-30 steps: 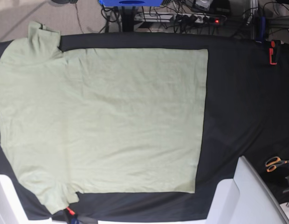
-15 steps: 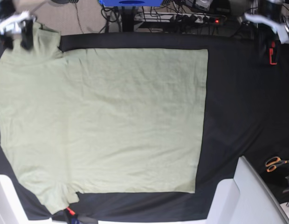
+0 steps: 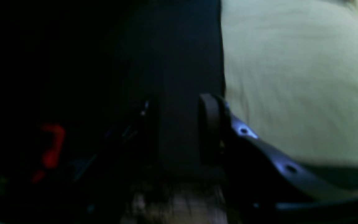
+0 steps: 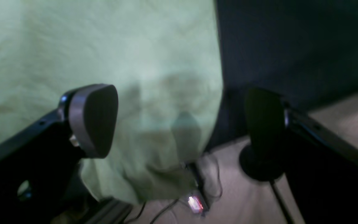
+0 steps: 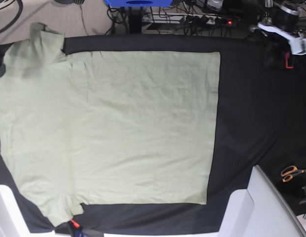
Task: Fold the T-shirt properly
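1. I am looking down at the T-shirt [image 5: 108, 128], which is lying flat and spread out on the black cloth [image 5: 256, 113], its straight hem edge facing the bare dark stretch on the right of the base view.
2. One sleeve is reaching past the far edge of the cloth at the upper left of the base view, and the other sleeve is lying at the lower left corner.
3. My right gripper [image 4: 182, 124] is hovering over that far sleeve corner with its jaws spread wide apart; nothing is sitting between them, and one pad [image 4: 95, 119] is showing over the green fabric while the other is showing over the dark cloth edge and the floor.
4. In my right wrist view the T-shirt's corner is hanging slightly over the table edge, above some cables on the floor.
5. My left gripper [image 3: 179, 130] is hanging over bare black cloth well away from the T-shirt's hem edge, jaws partly parted and pinching nothing; the view is dark and blurred.
6. A red clamp [image 5: 289, 55] is sitting on the cloth's far right edge, near my left arm in the base view.
7. Orange-handled scissors [image 5: 291, 173] are lying at the right edge, well apart from the T-shirt.
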Controlling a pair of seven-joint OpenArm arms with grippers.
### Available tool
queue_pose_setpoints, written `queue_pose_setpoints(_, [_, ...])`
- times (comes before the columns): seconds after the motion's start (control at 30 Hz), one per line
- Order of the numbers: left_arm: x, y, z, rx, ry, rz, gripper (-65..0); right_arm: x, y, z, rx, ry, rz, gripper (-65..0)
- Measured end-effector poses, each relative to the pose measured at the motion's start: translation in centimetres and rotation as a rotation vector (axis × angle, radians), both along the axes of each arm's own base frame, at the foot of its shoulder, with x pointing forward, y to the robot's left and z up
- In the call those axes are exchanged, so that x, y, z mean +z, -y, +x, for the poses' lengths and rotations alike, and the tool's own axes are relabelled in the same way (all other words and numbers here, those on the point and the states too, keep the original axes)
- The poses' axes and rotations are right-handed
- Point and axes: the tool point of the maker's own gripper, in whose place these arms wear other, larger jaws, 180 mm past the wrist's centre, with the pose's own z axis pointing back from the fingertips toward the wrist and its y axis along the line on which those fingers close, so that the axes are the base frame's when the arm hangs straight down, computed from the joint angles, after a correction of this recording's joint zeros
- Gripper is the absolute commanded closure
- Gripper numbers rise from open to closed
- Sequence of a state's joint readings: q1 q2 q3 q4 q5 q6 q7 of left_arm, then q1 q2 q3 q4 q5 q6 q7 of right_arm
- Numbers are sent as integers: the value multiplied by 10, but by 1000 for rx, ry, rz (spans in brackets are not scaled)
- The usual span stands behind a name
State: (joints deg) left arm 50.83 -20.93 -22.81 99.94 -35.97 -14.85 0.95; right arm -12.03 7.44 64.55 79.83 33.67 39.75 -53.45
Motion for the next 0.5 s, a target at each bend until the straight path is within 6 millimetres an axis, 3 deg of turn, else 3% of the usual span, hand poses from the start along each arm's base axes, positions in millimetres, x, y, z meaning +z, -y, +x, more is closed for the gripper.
queue_pose_setpoints(0.17, [-7, 6, 8, 16, -24, -26, -214, -21, 0, 0, -55, 26, 71, -618])
queue_pose_setpoints(0.37, [-6, 8, 17, 24, -3, -36, -212, -50, -21, 5, -21, 7, 140, -618])
queue_pose_setpoints(0.5, [-7, 8, 15, 27, -9, -36, -212, -53, -23, 3, -30, 24, 151, -618])
